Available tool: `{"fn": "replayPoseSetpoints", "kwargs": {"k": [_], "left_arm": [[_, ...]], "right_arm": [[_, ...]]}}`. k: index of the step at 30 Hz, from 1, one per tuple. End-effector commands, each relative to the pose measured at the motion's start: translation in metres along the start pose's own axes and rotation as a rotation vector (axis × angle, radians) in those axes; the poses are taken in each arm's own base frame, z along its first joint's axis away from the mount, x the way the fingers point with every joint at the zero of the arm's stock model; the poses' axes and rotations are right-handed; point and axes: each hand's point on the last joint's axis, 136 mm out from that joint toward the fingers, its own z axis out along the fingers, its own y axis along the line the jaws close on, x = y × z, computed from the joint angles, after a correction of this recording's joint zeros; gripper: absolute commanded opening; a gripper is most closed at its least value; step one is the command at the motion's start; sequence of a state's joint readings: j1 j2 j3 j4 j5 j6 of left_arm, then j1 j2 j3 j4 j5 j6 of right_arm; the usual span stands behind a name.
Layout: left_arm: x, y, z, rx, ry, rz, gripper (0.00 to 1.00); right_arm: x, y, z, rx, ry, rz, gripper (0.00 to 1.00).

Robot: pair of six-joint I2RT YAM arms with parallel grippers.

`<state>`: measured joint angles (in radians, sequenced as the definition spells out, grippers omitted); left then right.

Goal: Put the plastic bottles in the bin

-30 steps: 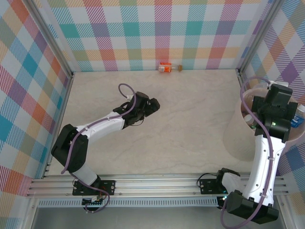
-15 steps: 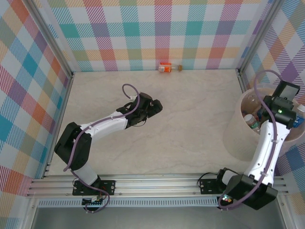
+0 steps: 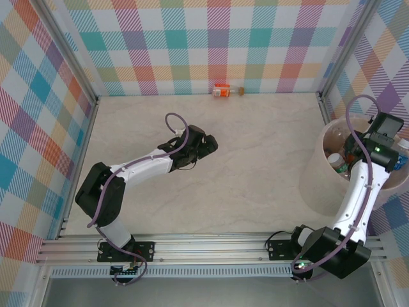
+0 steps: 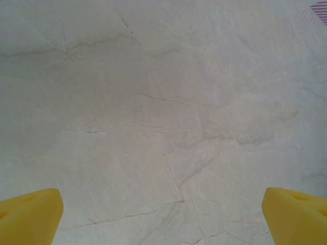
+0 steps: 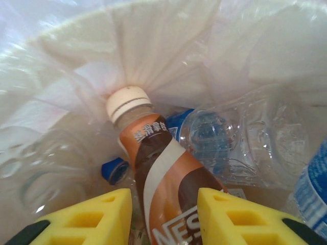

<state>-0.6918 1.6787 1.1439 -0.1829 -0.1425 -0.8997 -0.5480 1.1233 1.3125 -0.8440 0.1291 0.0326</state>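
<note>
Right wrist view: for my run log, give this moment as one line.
right fingers: part open over brown bottle, in bin | left fingers: open over table | orange bottle: at far wall

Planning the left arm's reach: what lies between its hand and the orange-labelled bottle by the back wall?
Bare: in the top view, marbled tabletop alone runs from the left hand to the orange-labelled bottle.

Cream marbled counter point(image 3: 255, 166), two things on it.
An orange-labelled bottle point(image 3: 223, 91) lies at 12 o'clock; the bin point(image 3: 313, 182) stands at 3 o'clock.
</note>
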Motion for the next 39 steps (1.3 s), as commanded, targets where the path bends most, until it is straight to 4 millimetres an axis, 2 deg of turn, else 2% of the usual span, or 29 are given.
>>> {"fn": "replayPoseSetpoints", "kwargs": {"k": [1, 4, 7, 12, 16, 21, 25, 30, 34, 39], "left_arm": [[-0.001, -0.008, -0.001, 0.001, -0.007, 0.026, 1.00], [-0.002, -0.007, -0.002, -0.001, -0.011, 0.031, 1.00], [-0.002, -0.006, -0.003, -0.003, -0.015, 0.034, 1.00], [-0.005, -0.005, -0.006, -0.005, -0.031, 0.038, 1.00], [-0.009, -0.001, -0.012, -0.009, -0.058, 0.038, 1.00], [-0.012, 0.010, -0.018, -0.030, -0.087, 0.042, 1.00], [-0.015, 0.020, -0.021, -0.046, -0.105, 0.034, 1.00], [-0.020, 0.026, -0.022, -0.031, -0.110, -0.005, 1.00], [-0.028, 0.025, -0.023, 0.005, -0.120, -0.029, 1.00], [-0.037, 0.028, -0.023, 0.011, -0.131, -0.026, 1.00]], "right_arm": [[-0.024, 0.012, -0.045, -0.080, -0.124, 0.019, 0.40], [-0.032, 0.022, -0.068, -0.145, -0.185, 0.026, 0.43], [-0.034, 0.038, -0.079, -0.243, -0.198, 0.032, 0.46], [-0.038, 0.081, -0.101, -0.499, -0.214, 0.041, 0.55], [-0.048, 0.114, -0.131, -0.722, -0.253, 0.070, 0.64], [-0.054, 0.143, -0.157, -0.918, -0.270, 0.088, 0.69], [-0.051, 0.162, -0.161, -0.978, -0.254, 0.066, 0.71], [-0.040, 0.200, -0.156, -1.035, -0.188, -0.009, 0.75], [-0.031, 0.236, -0.146, -1.066, -0.127, -0.060, 0.78], [-0.015, 0.292, -0.134, -1.108, -0.067, -0.140, 0.81]]}}
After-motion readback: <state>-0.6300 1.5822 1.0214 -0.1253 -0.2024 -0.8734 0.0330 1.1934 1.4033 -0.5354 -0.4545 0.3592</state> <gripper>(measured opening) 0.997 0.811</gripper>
